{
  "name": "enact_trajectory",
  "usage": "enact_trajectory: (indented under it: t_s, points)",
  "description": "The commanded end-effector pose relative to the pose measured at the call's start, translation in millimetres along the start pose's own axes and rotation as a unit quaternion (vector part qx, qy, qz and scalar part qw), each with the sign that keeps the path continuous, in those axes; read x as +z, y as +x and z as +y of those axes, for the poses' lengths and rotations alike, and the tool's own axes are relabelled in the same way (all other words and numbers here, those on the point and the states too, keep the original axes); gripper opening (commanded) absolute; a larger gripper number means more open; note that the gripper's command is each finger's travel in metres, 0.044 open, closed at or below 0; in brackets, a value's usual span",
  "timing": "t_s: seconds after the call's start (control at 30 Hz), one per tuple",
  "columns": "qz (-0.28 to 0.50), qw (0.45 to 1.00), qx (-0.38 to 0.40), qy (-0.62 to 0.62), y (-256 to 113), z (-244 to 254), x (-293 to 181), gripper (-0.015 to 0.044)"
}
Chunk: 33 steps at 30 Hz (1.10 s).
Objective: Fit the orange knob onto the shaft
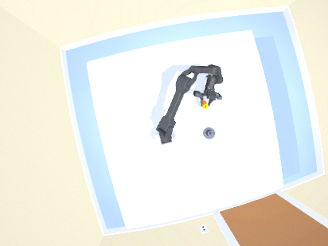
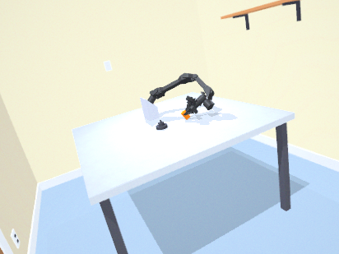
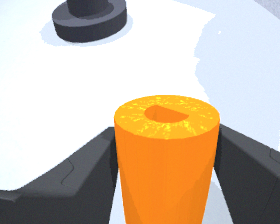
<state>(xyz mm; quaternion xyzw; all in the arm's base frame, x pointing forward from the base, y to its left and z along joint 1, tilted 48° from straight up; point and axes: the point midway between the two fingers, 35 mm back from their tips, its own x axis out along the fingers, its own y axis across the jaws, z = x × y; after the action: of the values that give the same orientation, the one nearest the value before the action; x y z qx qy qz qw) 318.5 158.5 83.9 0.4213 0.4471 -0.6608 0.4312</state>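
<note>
The orange knob (image 1: 205, 106) (image 2: 185, 115) (image 3: 166, 170) is held tilted between the fingers of my gripper (image 1: 205, 103) (image 2: 186, 113) (image 3: 164, 133), which is shut on it. In the wrist view its end face shows a D-shaped hole, with the flat side along the upper right of the hole. The dark round pedestal (image 1: 208, 133) (image 2: 161, 127) (image 3: 91, 31) stands on the table apart from the knob, at the upper left in the wrist view. Its shaft (image 3: 87, 7) is cut off by the top of that view; the flat side is not visible.
The white table (image 1: 167, 182) (image 2: 123, 159) carries the arm and the pedestal. A pale upright panel (image 2: 150, 109) stands beside the arm's base, behind the pedestal in the exterior view. A wooden shelf (image 2: 269, 6) is high on the wall.
</note>
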Motion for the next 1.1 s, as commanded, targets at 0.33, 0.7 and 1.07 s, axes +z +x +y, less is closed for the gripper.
enact_trajectory:
  t_s: [0.33,0.7,1.07]
  points:
    - [0.001,1.0,0.004,0.0,-2.5,-0.1,-1.1,0.026]
    - [0.001,1.0,0.004,0.0,-2.5,-0.1,-1.1,0.026]
    - [0.001,1.0,0.004,0.0,-2.5,-0.1,-1.1,0.026]
